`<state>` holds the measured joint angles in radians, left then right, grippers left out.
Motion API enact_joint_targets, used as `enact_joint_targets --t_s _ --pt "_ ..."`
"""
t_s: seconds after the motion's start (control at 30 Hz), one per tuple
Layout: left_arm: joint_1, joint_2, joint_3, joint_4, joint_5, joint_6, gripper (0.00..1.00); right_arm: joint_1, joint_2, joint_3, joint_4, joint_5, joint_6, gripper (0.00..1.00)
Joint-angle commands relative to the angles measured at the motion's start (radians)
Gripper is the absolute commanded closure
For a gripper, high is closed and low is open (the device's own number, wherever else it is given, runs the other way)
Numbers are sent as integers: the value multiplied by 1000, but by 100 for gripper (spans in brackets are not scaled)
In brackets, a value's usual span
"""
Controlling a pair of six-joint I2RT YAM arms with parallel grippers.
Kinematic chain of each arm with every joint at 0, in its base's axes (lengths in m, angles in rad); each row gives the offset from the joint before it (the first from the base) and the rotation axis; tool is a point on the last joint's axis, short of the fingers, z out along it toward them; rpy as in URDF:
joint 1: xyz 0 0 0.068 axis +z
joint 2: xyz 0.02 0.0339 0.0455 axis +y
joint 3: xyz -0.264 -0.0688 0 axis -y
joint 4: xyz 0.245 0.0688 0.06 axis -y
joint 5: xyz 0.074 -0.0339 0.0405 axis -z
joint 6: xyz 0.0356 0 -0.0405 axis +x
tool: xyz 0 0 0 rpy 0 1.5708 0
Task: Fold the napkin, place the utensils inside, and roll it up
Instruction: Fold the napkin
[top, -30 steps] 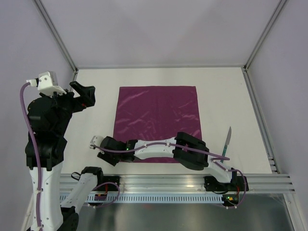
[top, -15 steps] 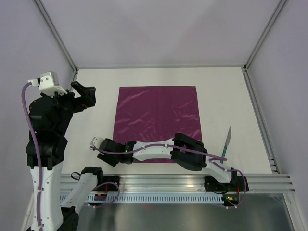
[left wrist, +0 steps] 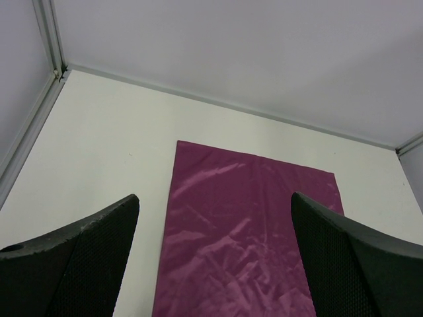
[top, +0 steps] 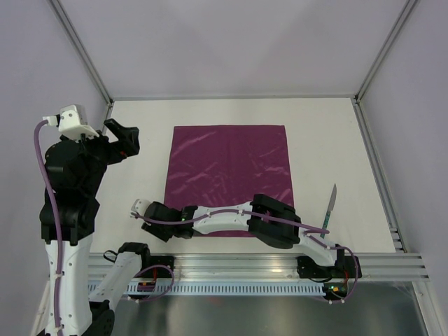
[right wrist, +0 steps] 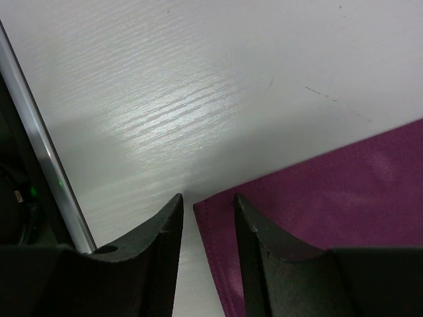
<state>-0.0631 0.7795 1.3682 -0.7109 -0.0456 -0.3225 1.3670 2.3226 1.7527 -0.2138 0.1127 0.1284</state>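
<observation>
Starting fold | right end effector (right wrist: 206, 198) spread astride napkin (right wrist: 330, 191) corner | left end effector (left wrist: 215, 197) spread | next we must pinch it

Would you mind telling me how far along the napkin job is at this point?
Nothing looks done: the napkin lies flat and unfolded, the knife beside it on the table. In hand: the right end effector straddles the napkin's near-left corner, open. Remaining: folding, placing the knife, rolling.

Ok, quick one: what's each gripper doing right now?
Left gripper: wide open, empty, raised.
Right gripper: open, jaws straddling a corner of the napkin, not clamped on it.
</observation>
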Motion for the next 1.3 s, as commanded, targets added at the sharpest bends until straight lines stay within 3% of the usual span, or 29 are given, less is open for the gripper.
enact_joint_targets --t_s 0.0,0.23,0.4,0.77,1.27 --pt "2 -2 -12 -18 -7 36 0 3 27 37 -38 25 20 59" --pt "2 -2 -23 -16 -17 37 0 3 34 71 -61 31 11 81" --pt "2 -2 -21 -16 -20 42 0 3 29 120 -94 33 7 88" --pt "2 1 -14 -12 -33 42 0 3 -15 251 -177 24 -7 92" --pt "2 27 -3 24 -2 19 0 -107 -172 188 -211 19 -108 100"
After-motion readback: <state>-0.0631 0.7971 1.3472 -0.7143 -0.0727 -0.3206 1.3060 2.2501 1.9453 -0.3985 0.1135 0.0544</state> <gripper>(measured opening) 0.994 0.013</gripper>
